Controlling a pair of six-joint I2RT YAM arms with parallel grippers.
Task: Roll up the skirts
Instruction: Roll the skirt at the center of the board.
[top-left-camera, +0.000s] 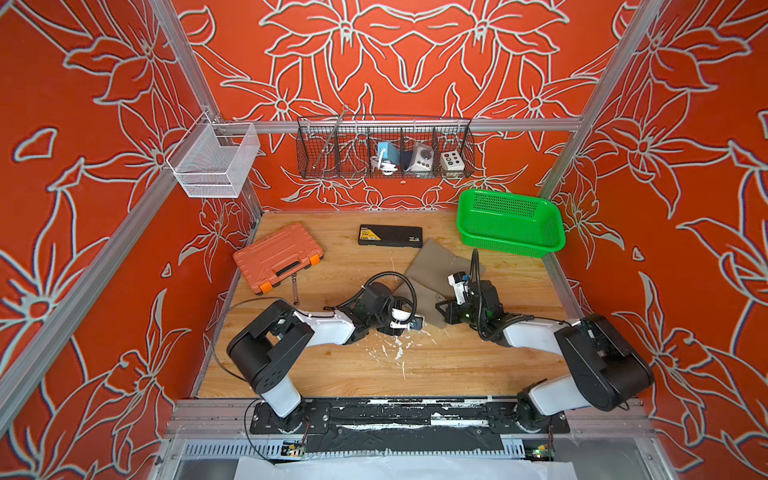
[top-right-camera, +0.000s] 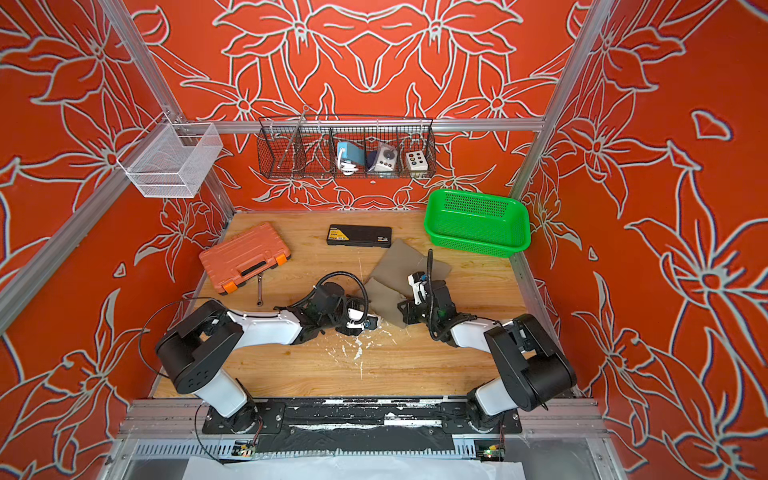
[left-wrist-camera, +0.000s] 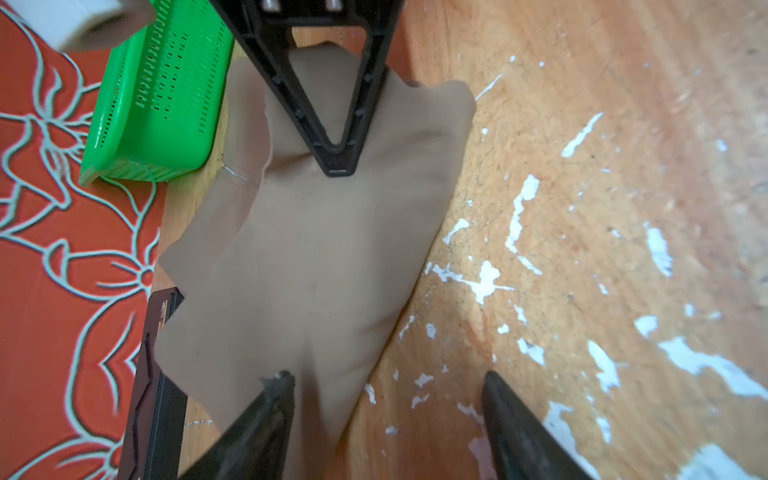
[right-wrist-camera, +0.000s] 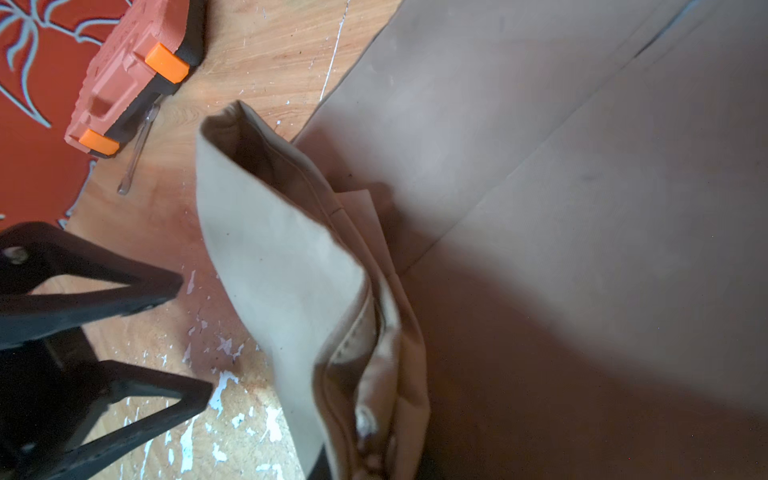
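Observation:
The skirt (top-left-camera: 436, 259) is a plain taupe cloth lying flat on the wooden table, right of centre in both top views (top-right-camera: 399, 262). My right gripper (top-left-camera: 441, 308) is shut on its near edge and holds a fold (right-wrist-camera: 282, 270) up off the table; the cloth hides the fingertips in the right wrist view. In the left wrist view the same gripper (left-wrist-camera: 336, 164) pinches the cloth (left-wrist-camera: 311, 270). My left gripper (left-wrist-camera: 388, 376) is open just left of the skirt's near corner, one finger (left-wrist-camera: 278, 399) over the cloth edge and the other over bare wood. It holds nothing.
An orange tool case (top-left-camera: 277, 255) and a wrench (top-left-camera: 295, 286) lie at the left. A black flat case (top-left-camera: 390, 235) sits behind the skirt, a green basket (top-left-camera: 510, 222) at the back right corner. Wire baskets (top-left-camera: 384, 151) hang on the back wall.

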